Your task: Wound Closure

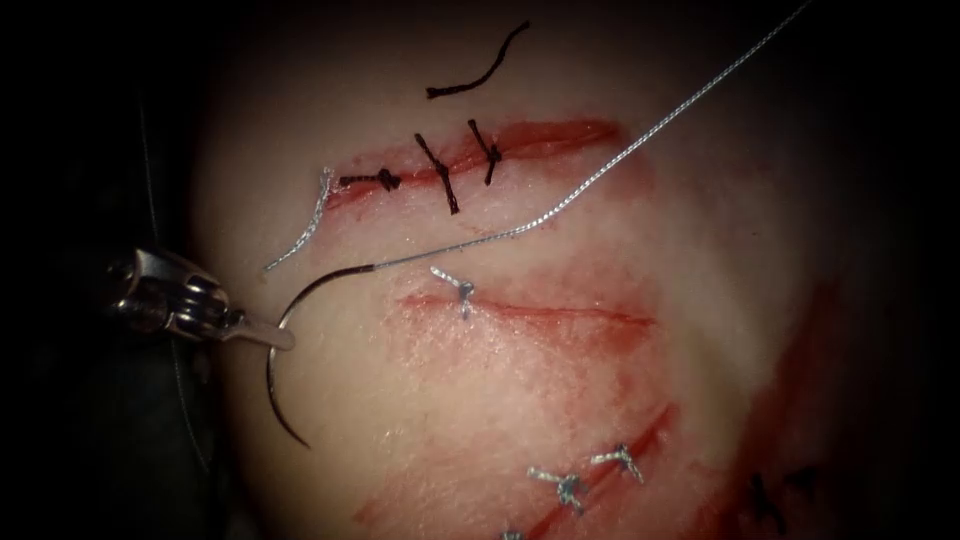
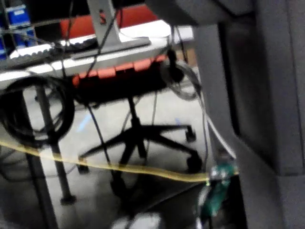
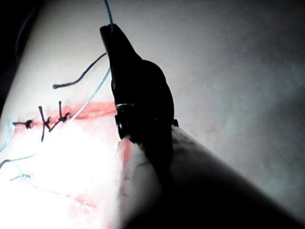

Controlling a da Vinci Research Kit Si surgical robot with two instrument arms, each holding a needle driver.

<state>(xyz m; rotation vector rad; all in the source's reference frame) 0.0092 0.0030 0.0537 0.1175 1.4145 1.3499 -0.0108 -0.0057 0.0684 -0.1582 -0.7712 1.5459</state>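
Your left arm's steel needle driver [image 1: 262, 335] comes in from the left edge of the endoscope view with its jaws clenched on the dark curved needle [image 1: 275, 345], gripping it about midway along its curve. The needle lies free above the pale pork tissue [image 1: 700, 250], left of the middle red cut [image 1: 530, 310] and not in it. From its blunt end the silvery braided thread [image 1: 600, 170] runs up to the right across the tissue. In the right wrist view your right arm's dark tool [image 3: 110, 31] is clamped on that thread at its tip. The middle cut carries a single silver stitch [image 1: 462, 290] at its left end and looks mostly open. I judge you are between bites, which calls for a sound needle grip and slack thread.
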